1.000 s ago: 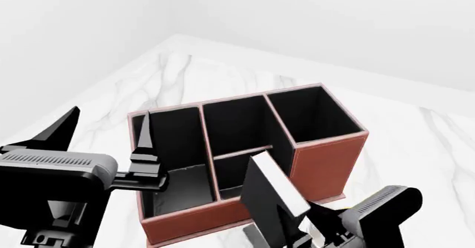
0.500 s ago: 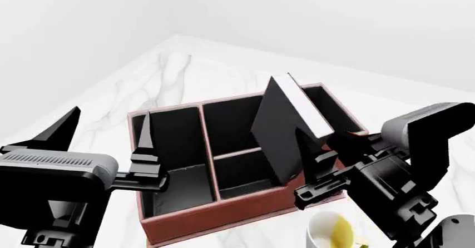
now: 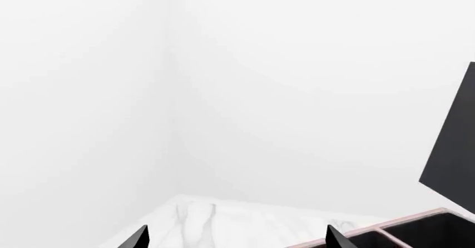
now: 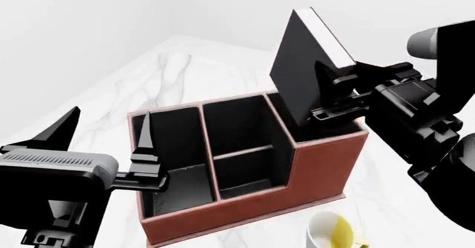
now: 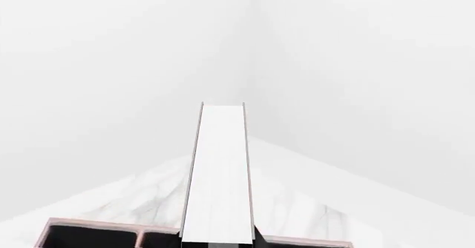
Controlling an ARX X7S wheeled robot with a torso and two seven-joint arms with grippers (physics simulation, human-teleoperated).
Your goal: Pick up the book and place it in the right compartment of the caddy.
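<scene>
Overhead, the book [image 4: 301,64] clamped in the right gripper [image 4: 332,92] above the caddy's [image 4: 252,203] right compartment [image 4: 315,114]; left gripper [image 4: 104,148] spread, empty.

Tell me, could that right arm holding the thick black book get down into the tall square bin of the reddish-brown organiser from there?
Probably yes. The right gripper holds the thick black book above the tall square bin of the reddish-brown organiser, whose visible part looks empty. The left gripper hangs well aside.

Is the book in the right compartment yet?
Not yet. The book hangs tilted in the right gripper above the right compartment.
</scene>
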